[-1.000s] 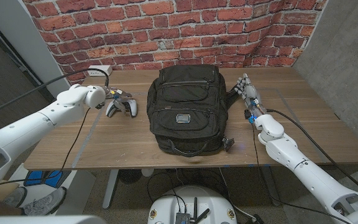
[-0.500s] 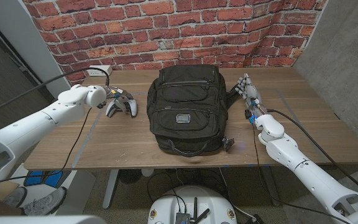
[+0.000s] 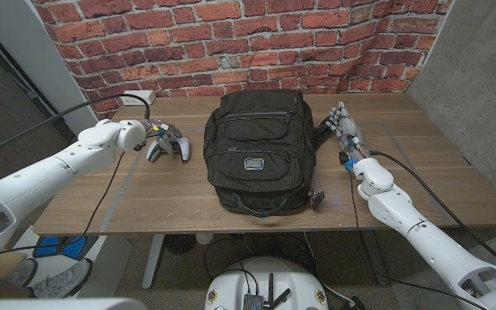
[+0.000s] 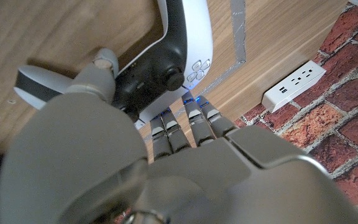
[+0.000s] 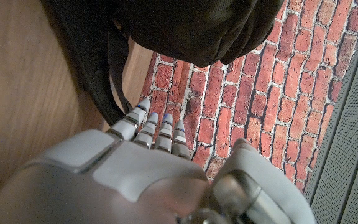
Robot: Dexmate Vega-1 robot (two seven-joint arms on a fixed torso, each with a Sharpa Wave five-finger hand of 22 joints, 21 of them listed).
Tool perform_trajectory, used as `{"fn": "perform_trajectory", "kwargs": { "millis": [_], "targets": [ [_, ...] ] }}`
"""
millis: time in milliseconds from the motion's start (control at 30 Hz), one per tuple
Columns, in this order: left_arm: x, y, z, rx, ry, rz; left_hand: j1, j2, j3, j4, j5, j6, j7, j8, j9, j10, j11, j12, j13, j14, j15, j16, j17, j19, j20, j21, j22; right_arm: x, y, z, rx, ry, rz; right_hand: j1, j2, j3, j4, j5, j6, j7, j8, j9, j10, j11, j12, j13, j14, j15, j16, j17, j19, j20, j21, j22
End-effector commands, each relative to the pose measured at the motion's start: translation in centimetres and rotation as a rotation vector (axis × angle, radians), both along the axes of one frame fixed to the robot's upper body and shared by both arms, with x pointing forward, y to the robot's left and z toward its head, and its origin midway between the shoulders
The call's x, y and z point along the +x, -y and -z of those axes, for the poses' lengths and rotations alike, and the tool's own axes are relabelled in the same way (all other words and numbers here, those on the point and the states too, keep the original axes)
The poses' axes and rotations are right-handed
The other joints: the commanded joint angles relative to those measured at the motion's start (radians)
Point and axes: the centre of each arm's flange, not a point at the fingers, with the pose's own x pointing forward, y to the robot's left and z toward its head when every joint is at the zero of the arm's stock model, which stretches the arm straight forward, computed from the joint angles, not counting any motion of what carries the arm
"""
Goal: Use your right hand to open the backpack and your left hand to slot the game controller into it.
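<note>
The left hand (image 3: pixel 148 132) closes around the game controller (image 3: pixel 169 146); the right hand (image 3: pixel 344 126), fingers extended and empty, should first unzip the backpack (image 3: pixel 257 148), frame centre.

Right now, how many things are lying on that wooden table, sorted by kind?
Black fabric backpack: 1
White and black game controller: 1
White power strip: 1
Total: 3
</note>
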Motion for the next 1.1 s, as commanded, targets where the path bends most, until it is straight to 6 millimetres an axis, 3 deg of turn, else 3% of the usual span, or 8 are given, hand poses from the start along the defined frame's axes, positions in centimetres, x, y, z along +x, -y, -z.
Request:
{"fn": "perform_trajectory", "kwargs": {
  "millis": [33,467,1100],
  "targets": [
    [0.3,0.0,0.4,-0.002,0.019,0.007,0.017,0.009,-0.008,-0.001,0.008,0.031,0.001,0.006,0.002,0.024,-0.002,0.002,0.001,0.023,-0.178,0.001,0.006,0.014,-0.160,0.004,0.001,0.0,-0.1,0.0,0.004,0.002,0.000,-0.005,0.028,0.011,-0.001,0.000,0.005,-0.004,0.006,0.003,0.004,-0.008,0.004,0.003,-0.003,0.003,0.006,0.000,0.005,-0.001,-0.003,0.004],
    [-0.1,0.0,0.3,-0.006,0.074,0.034,0.088,0.049,-0.043,-0.003,0.019,0.207,0.015,-0.003,0.001,0.187,-0.003,-0.005,0.001,0.179,-0.184,0.009,0.009,0.046,-0.163,0.004,0.003,0.1,-0.2,-0.1,0.003,0.006,-0.005,-0.010,0.027,0.015,-0.001,-0.001,0.005,-0.005,0.006,0.003,0.005,-0.008,0.004,0.003,-0.003,0.002,0.006,-0.004,0.006,0.000,-0.003,0.004],
    [-1.6,0.3,-0.5,-0.009,0.089,0.036,0.105,0.060,-0.049,0.000,0.020,0.241,0.013,-0.009,0.001,0.220,-0.003,-0.008,0.001,0.211,-0.186,0.010,0.010,0.057,-0.163,0.005,0.004,-0.1,-0.3,-0.1,-0.002,0.013,-0.010,-0.015,0.026,0.020,-0.001,-0.002,0.006,-0.005,0.006,0.003,0.004,-0.009,0.004,0.003,-0.004,0.003,0.007,-0.009,0.008,-0.001,-0.004,0.004]
  ]
}}
